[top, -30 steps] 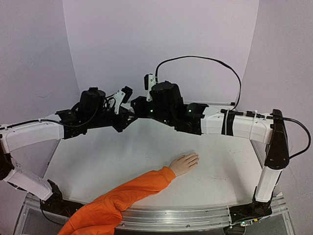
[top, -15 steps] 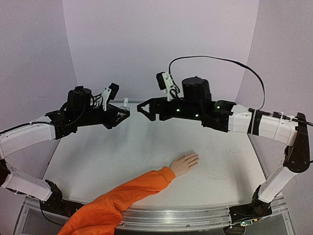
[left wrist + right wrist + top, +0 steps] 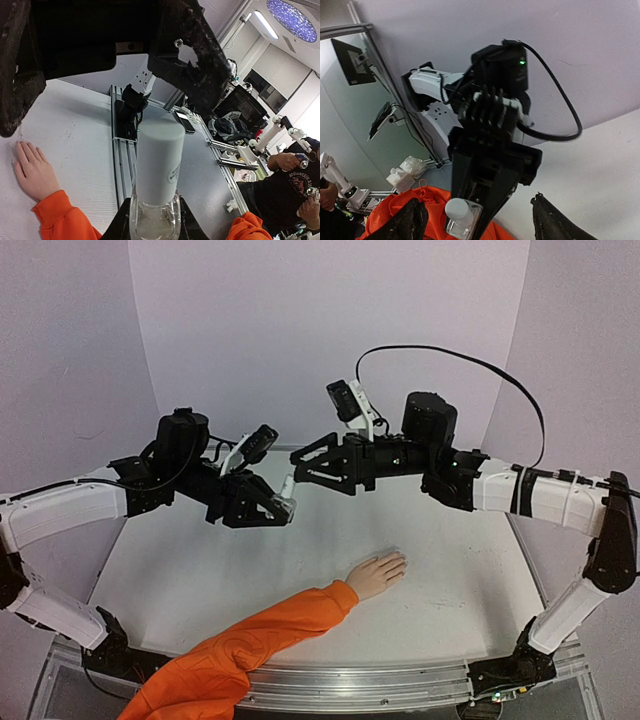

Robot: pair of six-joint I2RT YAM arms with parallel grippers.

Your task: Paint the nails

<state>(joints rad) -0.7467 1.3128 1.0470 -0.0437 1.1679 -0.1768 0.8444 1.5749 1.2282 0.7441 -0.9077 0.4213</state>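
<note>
Top cam: left gripper [image 3: 281,504] clamped on the glass base of a small bottle [image 3: 288,490] w/ a white cap. Held up off the table [image 3: 190,570] near the middle, cap tilted toward 1 o'clock. Same story from the left wrist cam: clear base pinched btwn both fingers [image 3: 186,224], tall white cap sticking out in front.

Opposite it, right gripper [image 3: 298,466] spread wide w/ nothing in it, tips just at 1 o'clock of the cap. In the left wrist view, one black finger on either side beyond the cap, gap visible, no contact. Right wrist cam: own fingers far apart at the bottom corners, bottle low btwn them.

Pale mannequin hand [image 3: 378,573] lying flat on the table at approx 5 o'clock from the bottle, fingers aimed at 2 o'clock, well apart from both grippers. Its orange sleeve [image 3: 260,632] trailing off toward 7 o'clock, past the near table edge.

As for the nails [image 3: 401,560]: out at the fingertip end, skin-colored, too tiny to pick out individually in any view.
</note>
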